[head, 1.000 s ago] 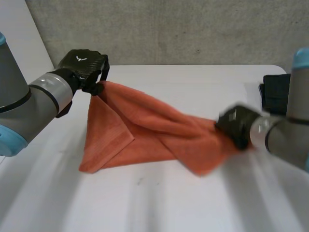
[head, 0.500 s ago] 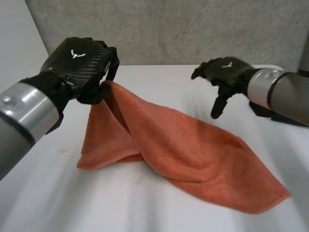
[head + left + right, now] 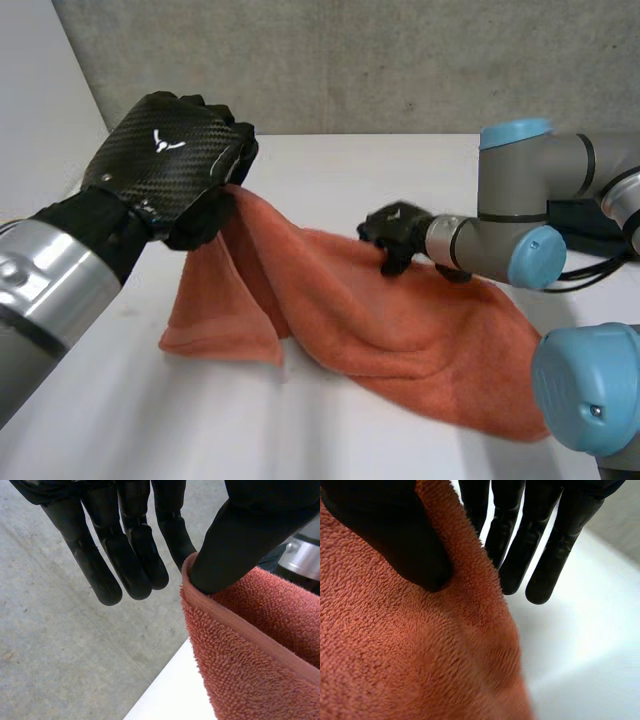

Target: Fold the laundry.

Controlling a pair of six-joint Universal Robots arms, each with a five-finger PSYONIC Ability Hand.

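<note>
An orange towel [image 3: 400, 320] lies partly spread on the white table [image 3: 300, 440], its left part raised into a fold. My left hand [image 3: 170, 165] holds that raised corner above the table. In the left wrist view, the thumb [image 3: 240, 535] pinches the hemmed edge of the towel [image 3: 250, 655] against a finger, and the other fingers hang straight. My right hand [image 3: 395, 232] is on the towel's far edge near its middle. In the right wrist view, the thumb [image 3: 395, 540] presses on top of the towel [image 3: 395, 655] and the fingers [image 3: 520, 545] reach down behind the edge, pinching it.
A black item [image 3: 592, 213] lies at the table's far right, behind my right arm [image 3: 520, 225]. That arm's blue-capped joint [image 3: 590, 390] hangs over the front right of the table. A grey concrete wall [image 3: 400, 60] stands behind the table.
My right hand let go of the towel's right end, rose open, then came down on the far edge and closed on it. My left hand lifted its corner higher.
</note>
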